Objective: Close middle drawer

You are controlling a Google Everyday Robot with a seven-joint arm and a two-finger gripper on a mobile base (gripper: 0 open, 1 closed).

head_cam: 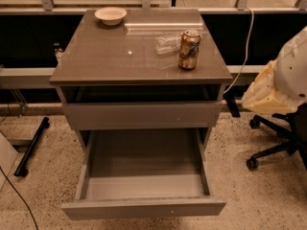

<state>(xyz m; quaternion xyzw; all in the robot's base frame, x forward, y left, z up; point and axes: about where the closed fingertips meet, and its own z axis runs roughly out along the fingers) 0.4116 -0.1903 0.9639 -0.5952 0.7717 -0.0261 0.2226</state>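
The middle drawer [144, 208] is pulled far out at the bottom of the grey cabinet. Its low front panel has a tiny pale dot right of centre, and its plain grey box [144, 169] holds nothing. Above it sits the other low drawer front [141, 115], slightly out under the top. The taller-fronted drawer is hidden below. My gripper [266, 97] shows as a cream part on the white arm [293, 66] at the right edge. It is level with the upper drawer front and apart from the cabinet.
On the cabinet top [120, 56] stand a soda can [189, 50], a clear crumpled wrapper [167, 43] and a white bowl [111, 16]. An office chair base [273, 150] stands on the floor at the right. A black stand leg [31, 147] and a cable lie at the left.
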